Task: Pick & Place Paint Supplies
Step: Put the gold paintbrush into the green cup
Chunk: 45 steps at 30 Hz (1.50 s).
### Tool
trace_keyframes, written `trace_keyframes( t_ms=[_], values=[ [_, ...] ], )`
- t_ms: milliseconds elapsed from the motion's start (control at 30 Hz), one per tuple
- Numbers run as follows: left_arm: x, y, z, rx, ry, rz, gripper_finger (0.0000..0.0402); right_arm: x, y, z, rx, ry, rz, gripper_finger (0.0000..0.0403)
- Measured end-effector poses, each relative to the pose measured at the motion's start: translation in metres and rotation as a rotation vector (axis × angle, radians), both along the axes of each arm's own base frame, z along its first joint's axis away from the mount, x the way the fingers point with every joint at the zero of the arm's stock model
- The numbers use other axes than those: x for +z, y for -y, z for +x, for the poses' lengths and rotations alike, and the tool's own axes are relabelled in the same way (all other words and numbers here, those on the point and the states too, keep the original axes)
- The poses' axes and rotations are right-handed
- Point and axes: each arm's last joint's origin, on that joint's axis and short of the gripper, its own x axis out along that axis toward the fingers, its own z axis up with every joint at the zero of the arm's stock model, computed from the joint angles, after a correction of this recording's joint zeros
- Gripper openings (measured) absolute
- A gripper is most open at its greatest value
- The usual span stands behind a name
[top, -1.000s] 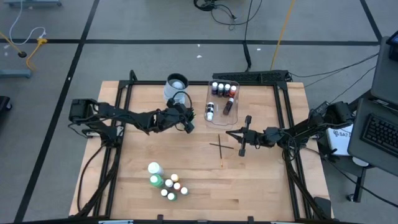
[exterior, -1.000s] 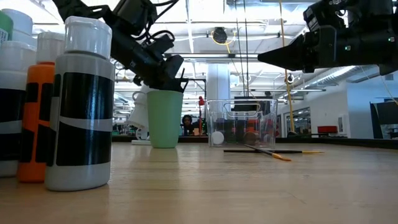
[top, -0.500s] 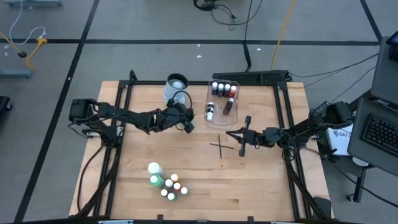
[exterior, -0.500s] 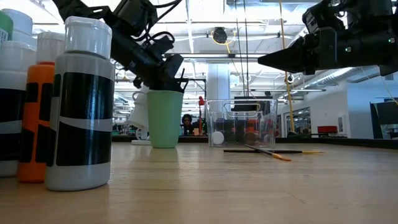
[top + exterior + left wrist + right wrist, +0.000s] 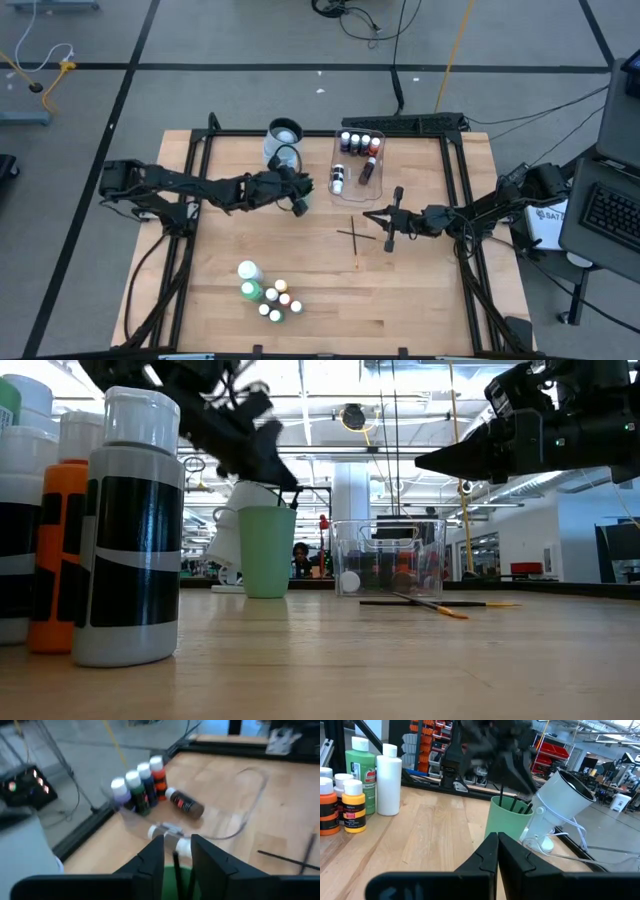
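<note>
A green cup (image 5: pixel 267 550) stands upright on the table in front of the pale jug (image 5: pixel 284 133), with dark brush handles (image 5: pixel 512 805) sticking out of it. My left gripper (image 5: pixel 176 860) hovers just above the cup's mouth, open. One thin brush handle (image 5: pixel 176 865) rises in the gap, clear of both fingers. Two more brushes (image 5: pixel 355 237) lie crossed on the table. Small paint bottles (image 5: pixel 358 143) stand and lie in the clear tub (image 5: pixel 350 196). My right gripper (image 5: pixel 372 214) is shut, empty, and level above the crossed brushes.
A cluster of paint bottles (image 5: pixel 266 290), two of them larger, stands near the table's front left and fills the left of the low view (image 5: pixel 130 530). The black frame rails (image 5: pixel 400 122) border the board. Bare wood lies between the cluster and the tub.
My left gripper has risen from the green cup's rim to hover clear above it, drawing slightly back toward the table's left. The cup and its brushes have stayed put.
</note>
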Motion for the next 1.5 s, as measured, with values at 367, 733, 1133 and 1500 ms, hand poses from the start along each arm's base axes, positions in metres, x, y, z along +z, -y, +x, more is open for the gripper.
trace_keyframes(
  t_ms=[367,733,1133,1500],
  values=[
    [0.096,0.032,-0.105,-0.213,0.024,0.293,0.0105,-0.003,0.0,0.0,0.0,-0.029,0.019,0.0004],
    [0.1,0.029,-0.185,-0.215,0.137,0.114,0.0009,-0.004,0.0,0.0,-0.001,-0.024,0.069,0.0004],
    [0.012,0.028,-0.171,-0.292,0.287,0.15,0.0004,-0.008,0.0,0.0,-0.006,-0.058,0.122,0.0004],
    [-0.031,0.027,-0.17,-0.349,0.266,0.199,0.0003,-0.007,0.001,0.0,-0.014,-0.053,0.098,0.0004]
  ],
)
